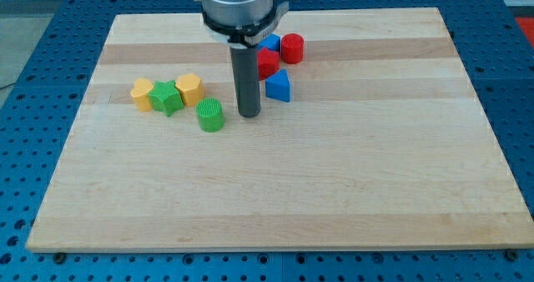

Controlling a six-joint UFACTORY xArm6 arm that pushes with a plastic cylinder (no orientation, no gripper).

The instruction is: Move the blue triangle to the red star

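Observation:
The blue triangle (279,86) lies on the wooden board just below the red star (267,62), touching or nearly touching it. My tip (249,114) rests on the board to the left of the blue triangle and slightly below it, a short gap apart. The rod hides part of the red star's left side.
A red cylinder (292,47) and another blue block (270,42) sit above the red star. A green cylinder (210,115) lies left of my tip. Further left stand a yellow block (143,93), a green star (168,98) and a yellow hexagon (189,89). The board (334,190) ends at blue perforated table.

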